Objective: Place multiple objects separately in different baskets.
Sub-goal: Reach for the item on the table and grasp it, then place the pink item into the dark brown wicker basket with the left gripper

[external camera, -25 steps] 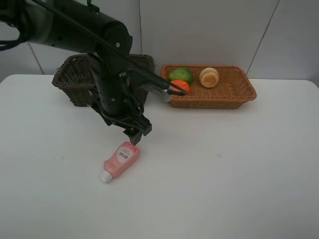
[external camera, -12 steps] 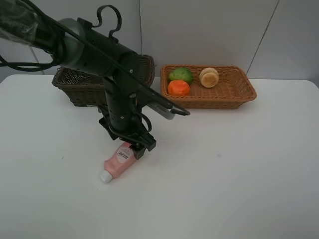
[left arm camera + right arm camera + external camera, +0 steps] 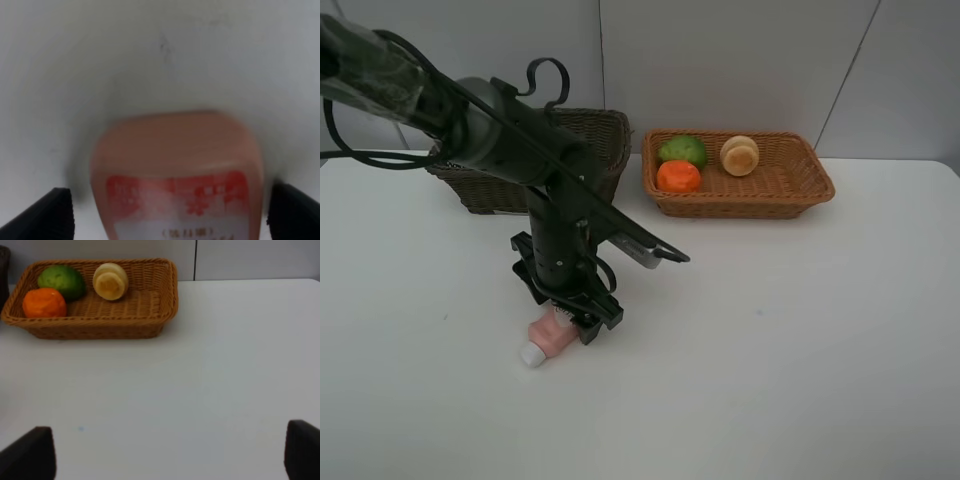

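A pink white-capped bottle (image 3: 542, 341) lies on its side on the white table (image 3: 770, 350). My left gripper (image 3: 567, 322) is down over it. In the left wrist view the pink bottle (image 3: 175, 160) fills the space between the fingertips (image 3: 47, 215), and the open left gripper (image 3: 170, 215) straddles it without squeezing. The light orange-brown basket (image 3: 750, 205) at the back holds an orange (image 3: 678, 176), a green fruit (image 3: 682, 150) and a pale yellow round fruit (image 3: 739, 155). The dark brown basket (image 3: 470, 188) stands behind the left arm. My right gripper (image 3: 165, 455) is open with nothing between its fingers.
The right wrist view shows the light basket (image 3: 100, 325) with the orange (image 3: 44, 302), green fruit (image 3: 61, 281) and pale fruit (image 3: 110, 281), and bare table before it. The left arm's black body hides part of the dark basket.
The left gripper has come almost straight down, from above the pink bottle to straddling it. The bottle has not moved. The right arm is still.
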